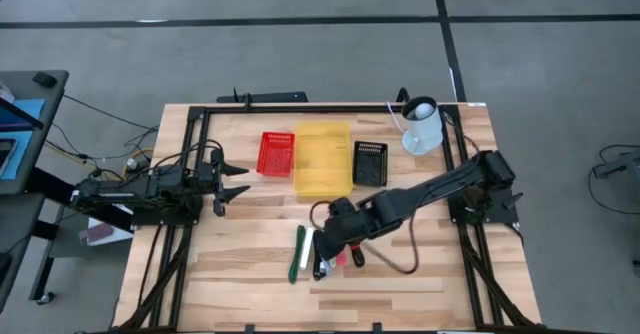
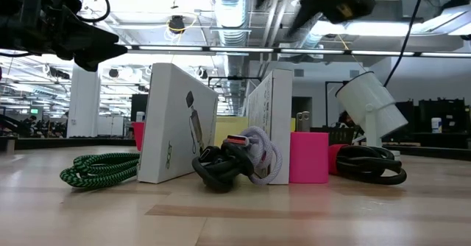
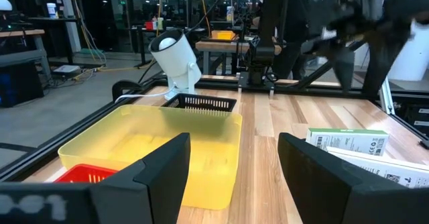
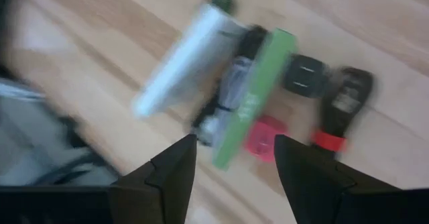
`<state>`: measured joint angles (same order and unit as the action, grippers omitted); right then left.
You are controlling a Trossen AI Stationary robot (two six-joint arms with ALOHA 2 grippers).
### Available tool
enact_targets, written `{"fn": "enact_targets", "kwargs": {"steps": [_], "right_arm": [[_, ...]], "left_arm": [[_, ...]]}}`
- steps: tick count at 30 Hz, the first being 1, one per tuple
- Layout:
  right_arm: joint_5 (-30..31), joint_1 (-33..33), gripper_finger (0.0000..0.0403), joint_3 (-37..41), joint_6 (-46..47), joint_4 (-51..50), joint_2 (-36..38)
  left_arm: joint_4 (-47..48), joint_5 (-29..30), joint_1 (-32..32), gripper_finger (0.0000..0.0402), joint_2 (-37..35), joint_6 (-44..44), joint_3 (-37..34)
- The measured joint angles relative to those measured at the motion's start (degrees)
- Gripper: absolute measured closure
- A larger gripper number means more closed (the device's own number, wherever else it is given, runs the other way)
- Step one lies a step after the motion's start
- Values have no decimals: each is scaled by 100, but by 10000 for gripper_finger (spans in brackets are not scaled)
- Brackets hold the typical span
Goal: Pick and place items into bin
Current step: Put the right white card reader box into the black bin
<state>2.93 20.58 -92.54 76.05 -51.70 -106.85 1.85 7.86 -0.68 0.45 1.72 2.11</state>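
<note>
table point(image 1: 250, 274): pale wood planks, smooth satin finish | yellow bin point(image 1: 322, 158): translucent glossy plastic | red basket point(image 1: 276, 153) and black basket point(image 1: 369, 163), either side of yellow bin: perforated plastic | white boxes point(image 2: 179, 121): matt printed cardboard | green-black cable point(image 2: 99, 168): braided cloth sheath | pink block point(image 2: 308, 157): matt | frame point(image 1: 300, 110): black metal

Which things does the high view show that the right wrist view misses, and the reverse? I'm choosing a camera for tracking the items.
Only the high view shows the yellow plastic bin, the red mesh basket, the black mesh basket and the left claw, waiting at the table's left side.

Only the right wrist view shows the flat black plug-like piece.

Both show the open right claw above the items, with a white box and small pink-red piece.
</note>
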Motion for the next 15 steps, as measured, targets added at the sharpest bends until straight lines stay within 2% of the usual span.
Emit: {"fn": "enact_targets", "kwargs": {"steps": [10, 15], "right_arm": [[167, -132, 207, -2895, -456, -2420, -1363], [150, -156, 207, -3738, -555, -3043, -1849]], "left_arm": [[0, 0, -1, 182, 41, 0, 0], [0, -1, 1, 182, 58, 0, 0]]}}
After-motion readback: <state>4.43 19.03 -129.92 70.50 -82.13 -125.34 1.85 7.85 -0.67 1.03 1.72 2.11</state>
